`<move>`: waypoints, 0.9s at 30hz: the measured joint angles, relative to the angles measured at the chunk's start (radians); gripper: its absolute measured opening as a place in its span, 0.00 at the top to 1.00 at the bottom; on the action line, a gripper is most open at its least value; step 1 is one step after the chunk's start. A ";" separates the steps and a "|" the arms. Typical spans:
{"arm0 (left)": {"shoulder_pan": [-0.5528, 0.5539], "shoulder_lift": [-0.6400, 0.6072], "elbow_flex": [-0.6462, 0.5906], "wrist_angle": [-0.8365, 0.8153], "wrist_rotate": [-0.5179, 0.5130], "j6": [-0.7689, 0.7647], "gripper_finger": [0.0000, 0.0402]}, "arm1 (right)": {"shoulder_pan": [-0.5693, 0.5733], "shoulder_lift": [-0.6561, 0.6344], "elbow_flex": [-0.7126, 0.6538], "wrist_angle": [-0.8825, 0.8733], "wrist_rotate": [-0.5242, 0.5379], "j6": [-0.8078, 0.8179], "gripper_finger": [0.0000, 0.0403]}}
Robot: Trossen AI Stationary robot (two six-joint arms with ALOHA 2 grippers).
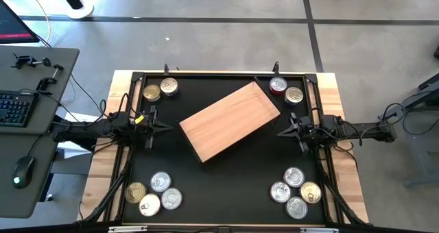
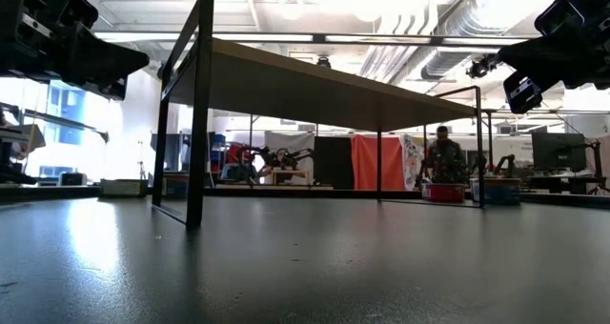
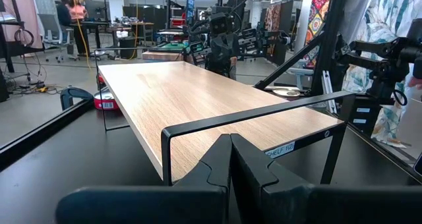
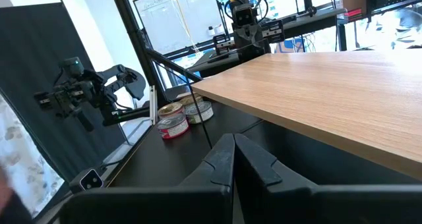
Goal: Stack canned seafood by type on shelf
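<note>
The right gripper (image 4: 232, 159) hovers at the right edge of the tabletop (image 1: 226, 185), jaws closed and empty. The left gripper (image 3: 231, 159) hovers at the left edge, jaws likewise closed on nothing. Both point inward at the shelf (image 1: 230, 120), which stands askew at the centre of the tabletop on black wire legs.

No tin is on the shelf, so the task appears to be at its start. The canned seafood lies in four groups: the near-left tins (image 1: 153, 193), the near-right tins (image 1: 295, 192), the far-left pair (image 1: 160, 90) and the far-right pair (image 1: 285, 90), which includes the red-labelled tin (image 1: 277, 86).

To do the first pick well:
- Open the jaws fully before descending.
- Choose a tin at the outside of a cluster; the near tins touch or almost touch, and a central approach may push neighbours.
- Grip across the rim, level, and lift clear of the shelf edge before moving inward.
- Assign each arm its own side.

The high view alone shows all four groups and the shelf's skew. The low view shows the open space under the shelf and some tins. The right wrist view shows three tins (image 4: 184, 117) beyond the shelf, with labels the high view does not resolve.
</note>
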 joint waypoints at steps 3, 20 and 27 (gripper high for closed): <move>0.000 0.000 0.000 0.000 0.000 0.000 1.00 | 0.000 0.000 0.000 0.000 0.000 0.000 1.00; 0.000 0.000 0.000 0.000 0.000 0.000 1.00 | 0.016 0.158 0.314 -0.024 -0.189 0.298 1.00; 0.000 0.000 0.000 0.000 0.000 0.000 1.00 | 0.173 0.559 0.535 -0.387 -0.340 0.355 1.00</move>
